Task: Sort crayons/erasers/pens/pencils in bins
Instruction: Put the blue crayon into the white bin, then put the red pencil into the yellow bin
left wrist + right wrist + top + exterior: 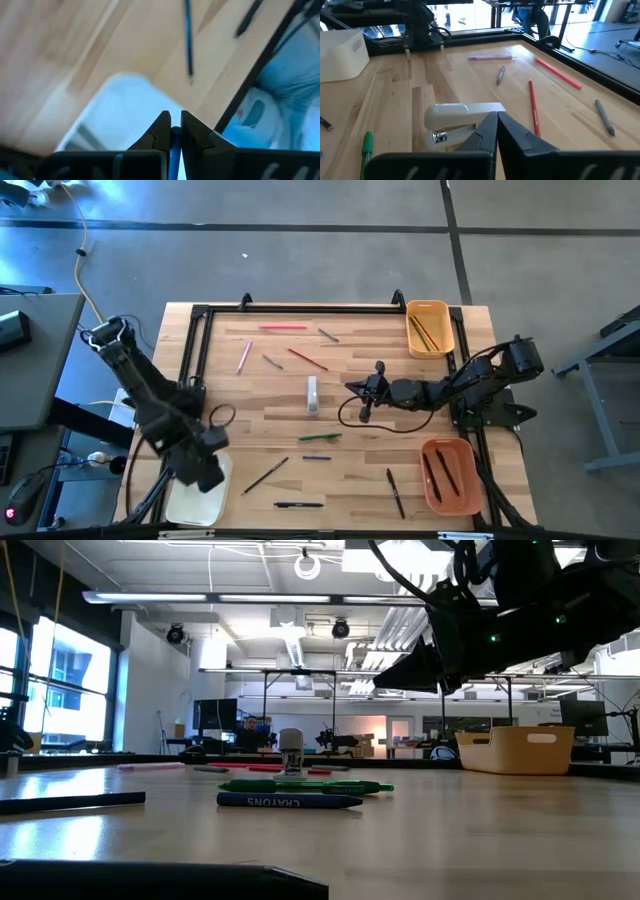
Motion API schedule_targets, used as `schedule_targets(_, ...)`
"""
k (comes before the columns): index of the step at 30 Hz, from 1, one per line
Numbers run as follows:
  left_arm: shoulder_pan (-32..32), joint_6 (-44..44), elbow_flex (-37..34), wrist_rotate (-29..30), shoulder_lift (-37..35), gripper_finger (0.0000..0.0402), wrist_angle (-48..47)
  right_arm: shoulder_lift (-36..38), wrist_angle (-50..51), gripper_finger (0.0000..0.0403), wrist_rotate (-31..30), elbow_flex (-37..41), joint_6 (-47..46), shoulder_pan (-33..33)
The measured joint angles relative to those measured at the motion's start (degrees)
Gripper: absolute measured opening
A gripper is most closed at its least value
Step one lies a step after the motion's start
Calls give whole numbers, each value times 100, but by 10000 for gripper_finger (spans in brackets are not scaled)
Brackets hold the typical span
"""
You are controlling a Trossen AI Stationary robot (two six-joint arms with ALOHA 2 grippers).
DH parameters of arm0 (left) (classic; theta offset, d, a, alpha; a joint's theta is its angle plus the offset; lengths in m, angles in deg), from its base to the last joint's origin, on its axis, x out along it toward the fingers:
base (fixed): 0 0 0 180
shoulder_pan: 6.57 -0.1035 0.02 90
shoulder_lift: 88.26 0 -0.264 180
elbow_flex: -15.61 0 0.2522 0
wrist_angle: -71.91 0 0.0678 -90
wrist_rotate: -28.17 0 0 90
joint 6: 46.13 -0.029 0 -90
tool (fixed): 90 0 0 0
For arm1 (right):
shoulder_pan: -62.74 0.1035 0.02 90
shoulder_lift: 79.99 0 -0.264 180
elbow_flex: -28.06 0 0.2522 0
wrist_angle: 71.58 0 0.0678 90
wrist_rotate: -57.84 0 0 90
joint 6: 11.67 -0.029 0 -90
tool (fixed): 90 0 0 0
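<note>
My left gripper (207,467) hovers over the cream-white bin (190,505) at the table's near left corner, shut on a blue crayon (175,145). My right gripper (360,392) is low over mid-table, just right of a cream stapler (462,117). Its fingers (497,120) are shut with nothing visible between them. The yellow-orange bin (430,328) at the far right holds pencils. The orange bin (450,475) at the near right holds pens. Loose pencils, crayons and pens lie flat on the wood, among them a red pencil (308,360) and a green pen (320,437). My left gripper pinches the blue crayon (175,137) between its two fingers. The crayon lies along the fingers and runs back between them. The fingers point steeply down, and the crayon is clear of the table, above the white bin (120,110).
A black frame (195,350) runs around the tabletop. Black pens (298,504) (396,492) (265,475) lie near the front edge, a blue crayon (290,801) at mid-table. Pink and grey sticks (283,328) (328,335) lie at the far side. A cable (345,415) loops under my right wrist.
</note>
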Motion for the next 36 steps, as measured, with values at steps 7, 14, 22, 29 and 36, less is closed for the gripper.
schedule_targets(7, 1198, 1523, -399, 183, 539, 5, 112, 0, 26, 1, 0, 0, 2, 0)
schedule_targets(14, 1636, 2344, -1075, 603, 569, 4, 665, 0, 46, 0, 0, 0, 2, 0)
schedule_targets(22, 1636, 2482, -1449, 618, 569, 36, 886, 0, 50, 0, 0, -2, 4, 0)
schedule_targets(29, 1559, 2496, -1448, 471, 562, 75, 885, -2, 98, 0, -2, -2, 4, 0)
schedule_targets(36, 1522, 1941, -946, 460, 251, 62, 375, -2, 146, 0, -2, -4, 4, 0)
